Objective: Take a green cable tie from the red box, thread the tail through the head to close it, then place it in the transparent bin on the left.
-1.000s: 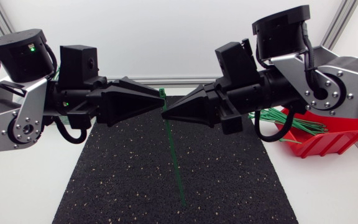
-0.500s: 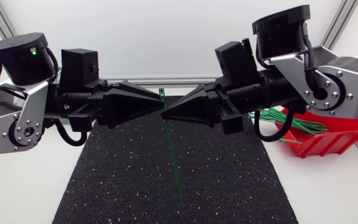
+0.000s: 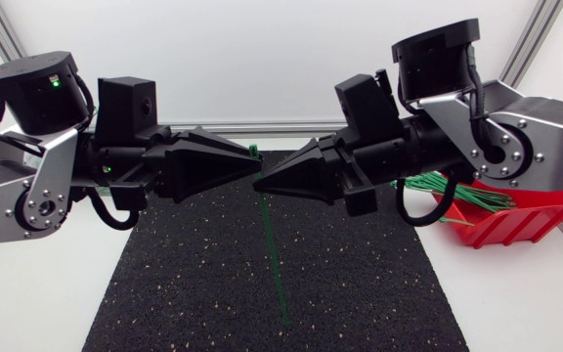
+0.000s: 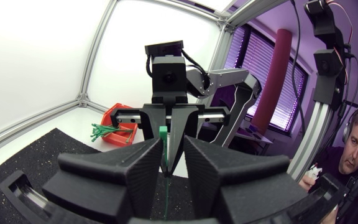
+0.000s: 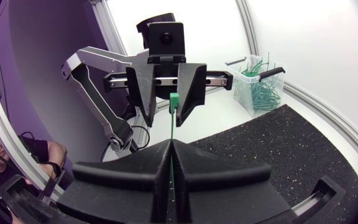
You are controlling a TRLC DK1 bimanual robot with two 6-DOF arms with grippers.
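My right gripper (image 3: 259,182) is shut on a green cable tie (image 3: 274,254) high above the black mat. The tie's head (image 3: 253,150) sticks up above the fingertips and its long tail hangs down toward the mat. My left gripper (image 3: 251,164) faces the right one, tip to tip. In the right wrist view the left gripper (image 5: 166,111) stands a little open, with the tie's head (image 5: 174,99) in the gap between its fingers. The red box (image 3: 516,220) with several green ties (image 3: 462,193) lies under my right arm. The transparent bin (image 5: 260,84) holds several ties.
The black speckled mat (image 3: 194,284) covers the middle of the white table. An aluminium frame rail (image 3: 262,126) runs along the back edge. Both arms hang well above the mat.
My left gripper has stayed by the tie's head, and its fingers have narrowed. My right arm has barely moved, still holding the tie.
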